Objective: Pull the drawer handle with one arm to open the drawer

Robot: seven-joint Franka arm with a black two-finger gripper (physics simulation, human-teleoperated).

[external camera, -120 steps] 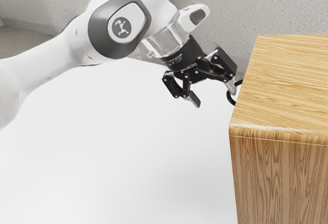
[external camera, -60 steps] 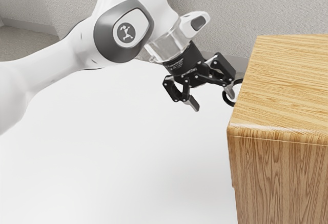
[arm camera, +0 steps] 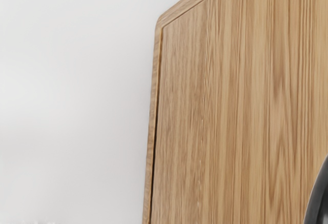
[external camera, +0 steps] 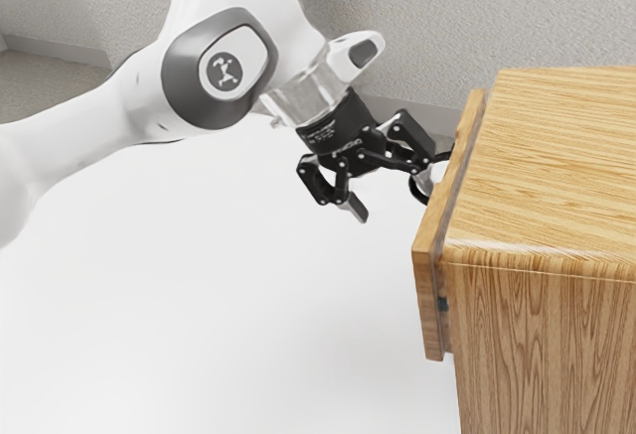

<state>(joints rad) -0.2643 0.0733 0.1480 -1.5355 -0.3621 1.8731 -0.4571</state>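
A wooden cabinet point(external camera: 556, 156) stands at the exterior view's right. Its drawer front point(external camera: 442, 225) sits a small gap out from the cabinet body, toward the exterior view's left. A dark ring-shaped handle point(external camera: 421, 184) sticks out of the drawer front near its upper part. My black gripper point(external camera: 393, 196) is open, fingers spread wide. One finger reaches the handle and seems hooked on it; the other hangs free to the left. In the wrist view the drawer front point(arm camera: 230, 106) is close ahead, and a dark curved piece point(arm camera: 320, 198), probably the handle, is just under my hand.
A white floor point(external camera: 219, 305) spreads to the left of the cabinet. A grey textured wall point(external camera: 517, 7) runs behind it. My white arm point(external camera: 119, 116) comes in from the upper left.
The drawer front has slid out from the cabinet toward the exterior view's left, opening a small gap. My gripper moved left with it, still spread wide at the handle.
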